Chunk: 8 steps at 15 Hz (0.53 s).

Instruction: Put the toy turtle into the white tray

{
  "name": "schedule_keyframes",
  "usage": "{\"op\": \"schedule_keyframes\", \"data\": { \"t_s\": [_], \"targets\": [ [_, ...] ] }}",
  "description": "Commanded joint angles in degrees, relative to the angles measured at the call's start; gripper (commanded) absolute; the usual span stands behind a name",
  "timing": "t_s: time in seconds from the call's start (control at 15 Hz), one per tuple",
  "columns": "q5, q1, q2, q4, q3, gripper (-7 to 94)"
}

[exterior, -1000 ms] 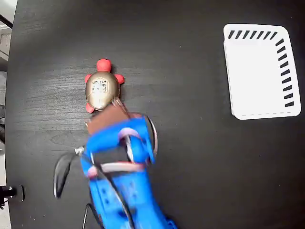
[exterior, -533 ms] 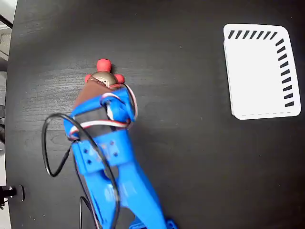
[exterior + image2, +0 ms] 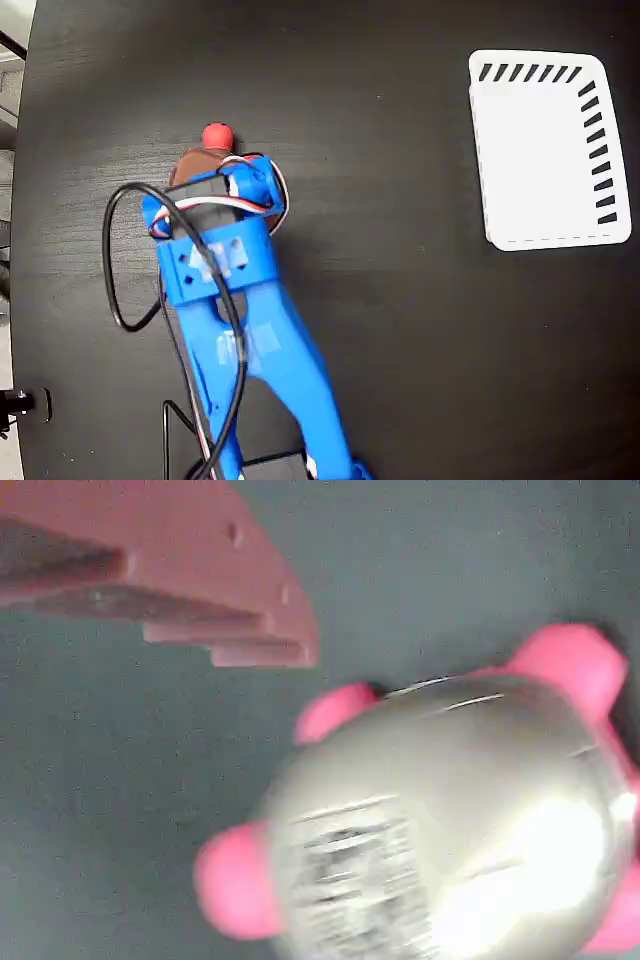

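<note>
Toy turtle (image 3: 450, 820) shows shiny domed shell, pink feet; fingers (image 3: 180, 580) state unclear.

Under the gripper (image 3: 215, 170), the turtle (image 3: 217, 136) shows only its red head; the wrist view blurs its shell and crops it.

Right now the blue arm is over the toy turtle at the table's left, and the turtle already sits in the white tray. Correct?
Not quite. The toy turtle is on the black table under the blue arm, as the fixed view shows; the white tray at right holds nothing.
</note>
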Motion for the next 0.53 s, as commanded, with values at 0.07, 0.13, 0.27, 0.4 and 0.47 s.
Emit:
{"op": "schedule_keyframes", "data": {
  "t_s": [0.07,0.13,0.27,0.4,0.47],
  "targets": [
    [-1.9,-0.4,0.1,0.3,-3.6,52],
    [-2.3,-0.5,-0.6,-0.2,-3.4,52],
    [-2.9,-0.2,-2.8,-2.5,-2.9,52],
    [-3.5,0.0,-5.8,-5.0,-2.9,52],
    [-3.7,-0.1,-6.9,-5.8,-2.9,52]
  ]
}}
